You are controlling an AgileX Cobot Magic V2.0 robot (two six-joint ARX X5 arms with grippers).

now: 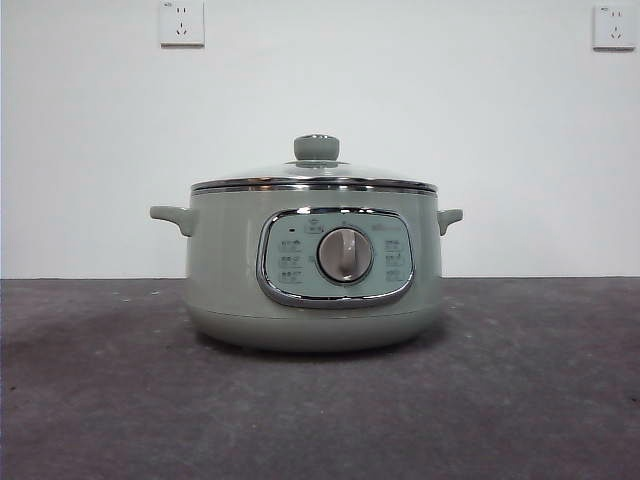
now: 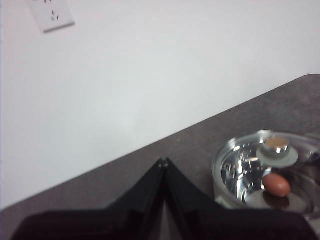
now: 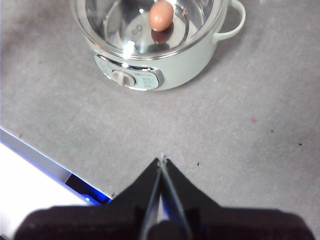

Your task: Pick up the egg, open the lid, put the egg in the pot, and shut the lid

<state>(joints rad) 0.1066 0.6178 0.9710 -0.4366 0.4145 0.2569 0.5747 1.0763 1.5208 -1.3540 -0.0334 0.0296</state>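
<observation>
The pale green pot (image 1: 225, 270) stands in the middle of the table with the glass lid (image 1: 315, 176) seated on its rim, knob up. The egg (image 3: 161, 16) lies inside the pot (image 3: 187, 74), seen through the lid's glass (image 3: 112, 22). In the left wrist view the egg (image 2: 276, 184) shows under the lid's knob (image 2: 276, 149). My left gripper (image 2: 163, 162) is shut on nothing, off to the pot's side. My right gripper (image 3: 161, 161) is shut and empty, well back from the pot's control panel (image 3: 131, 77). Neither gripper shows in the front view.
Two wall sockets (image 1: 181, 22) (image 1: 613, 25) sit high on the white wall behind. The dark grey table (image 1: 520, 400) stretches around the pot. Near my right gripper runs the table's edge, with a white and blue strip (image 3: 45, 172).
</observation>
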